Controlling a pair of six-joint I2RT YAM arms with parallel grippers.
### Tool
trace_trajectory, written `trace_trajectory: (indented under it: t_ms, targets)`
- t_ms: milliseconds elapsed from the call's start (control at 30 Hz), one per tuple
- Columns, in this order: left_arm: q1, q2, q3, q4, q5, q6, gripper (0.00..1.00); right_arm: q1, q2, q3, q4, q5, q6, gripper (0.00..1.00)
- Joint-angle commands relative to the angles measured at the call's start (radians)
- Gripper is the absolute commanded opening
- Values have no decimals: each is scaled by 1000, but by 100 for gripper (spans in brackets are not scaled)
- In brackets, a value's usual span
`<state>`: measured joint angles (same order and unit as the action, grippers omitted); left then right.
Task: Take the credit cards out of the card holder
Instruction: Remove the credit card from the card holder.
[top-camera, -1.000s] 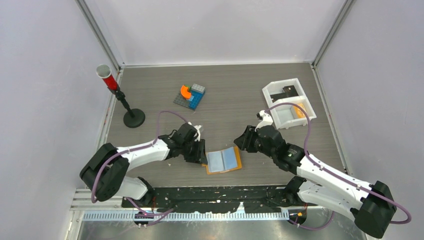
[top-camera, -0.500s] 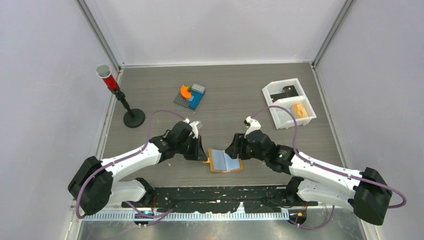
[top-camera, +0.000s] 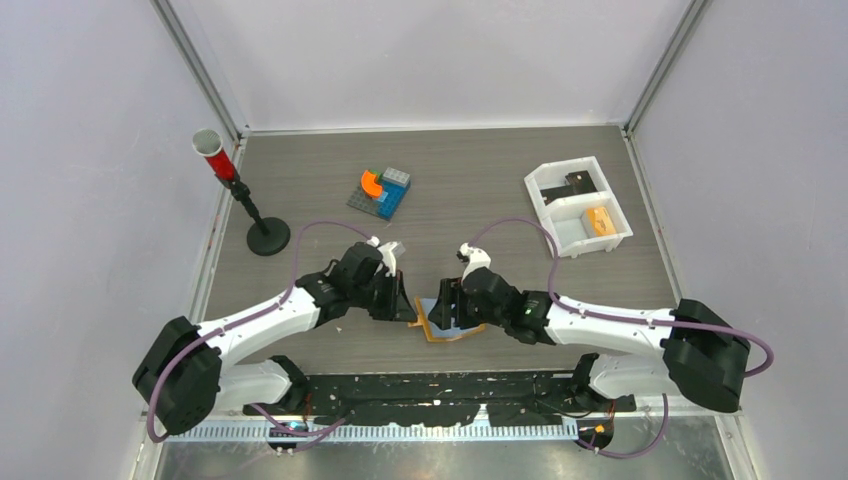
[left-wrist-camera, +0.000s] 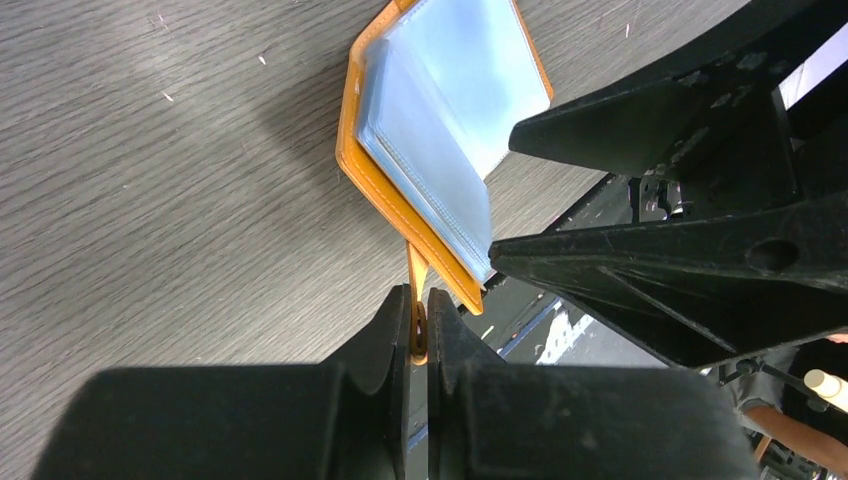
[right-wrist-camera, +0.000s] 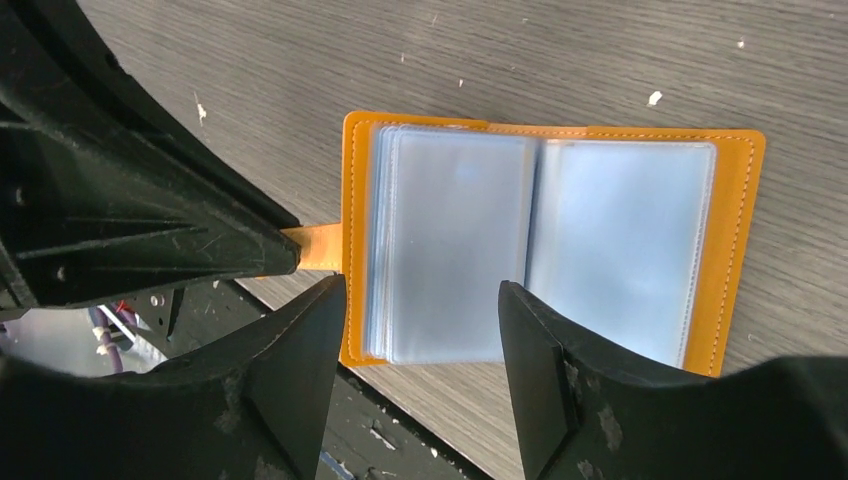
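The card holder (top-camera: 431, 331) lies open near the table's front edge, tan-orange with pale blue clear sleeves (right-wrist-camera: 540, 230). My left gripper (top-camera: 409, 313) is shut on its small edge tab (left-wrist-camera: 417, 270) and tilts the left edge up. My right gripper (top-camera: 447, 311) is open and hovers just over the holder, jaws either side of the left stack of sleeves (right-wrist-camera: 450, 240). In the left wrist view the holder (left-wrist-camera: 440, 150) lies open and tilted. No dark card shows in the sleeves that face me. A dark flat piece (top-camera: 578, 180), perhaps a credit card, lies in the tray's far compartment.
A white two-compartment tray (top-camera: 560, 243) stands at the right with a small orange block (top-camera: 599, 220) in its near part. A brick build (top-camera: 381, 190) sits at the back middle. A red tube on a black stand (top-camera: 240, 195) is at the left. The table's front edge (right-wrist-camera: 430, 430) runs just in front of the holder.
My right gripper has swung left from beside the holder to over it. The holder has hardly moved sideways, nor has my left gripper, which stays shut on its tab.
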<state>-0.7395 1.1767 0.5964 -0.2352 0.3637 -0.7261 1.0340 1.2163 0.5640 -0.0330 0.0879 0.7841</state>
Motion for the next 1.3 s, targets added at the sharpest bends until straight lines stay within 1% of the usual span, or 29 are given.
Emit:
trace_trajectory:
  t_ms: [0, 200, 367, 533, 700, 833, 1133, 1267]
  targets:
    - [-6, -5, -4, 44, 30, 1, 0, 2, 27, 45, 49, 47, 1, 65]
    - [-6, -9, -4, 36, 28, 6, 0, 3, 85, 45, 64, 25, -4, 59]
    - [-6, -7, -6, 28, 27, 11, 0, 3, 110, 43, 64, 24, -6, 58]
    - [-6, -5, -5, 19, 24, 21, 0, 3, 105, 32, 43, 66, -7, 53]
    - [-6, 3, 4, 0, 17, 38, 0, 3, 75, 30, -33, 121, -10, 51]
    - [-6, 11, 10, -10, 18, 44, 0, 4, 56, 32, -87, 186, -14, 51]
    - [-6, 37, 21, -48, -6, 78, 0, -6, -4, 15, -142, 228, -14, 51]
    - [-6, 54, 31, -65, -11, 92, 0, -14, -7, 9, -143, 222, -21, 56]
